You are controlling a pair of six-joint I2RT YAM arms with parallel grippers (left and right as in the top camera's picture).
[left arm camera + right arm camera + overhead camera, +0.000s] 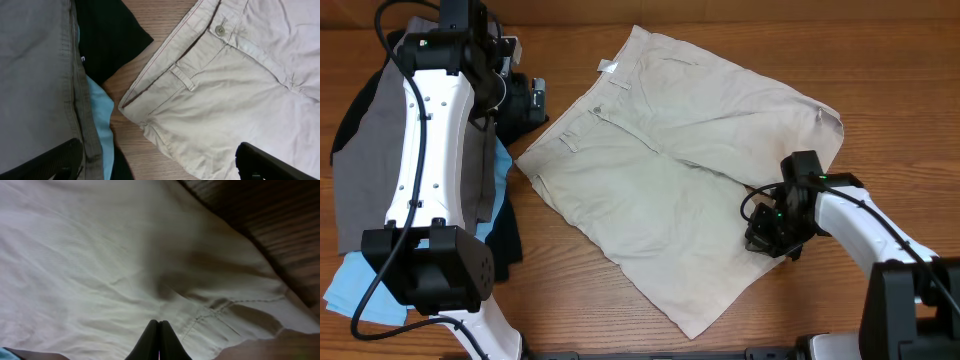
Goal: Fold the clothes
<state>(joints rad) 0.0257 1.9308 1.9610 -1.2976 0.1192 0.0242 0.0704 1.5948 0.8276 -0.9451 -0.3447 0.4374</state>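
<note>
The light beige khaki shorts [670,170] lie spread flat in the middle of the table, waistband toward the left, white label [608,67] at the top. My left gripper [515,95] is open and empty, hovering over the waistband's left end [150,85], near the button [219,30]. My right gripper [775,235] is shut, its tips [159,330] low over the shorts' right leg [100,255] near a seam, with no cloth visibly between them. Grey shorts [375,150], light-blue shorts [350,290] and a black garment [525,100] lie piled at the left.
The pile shows in the left wrist view too: grey shorts [35,75], light-blue shorts [100,115], black garment [110,35]. Bare wooden table [880,80] shows at the right and along the front.
</note>
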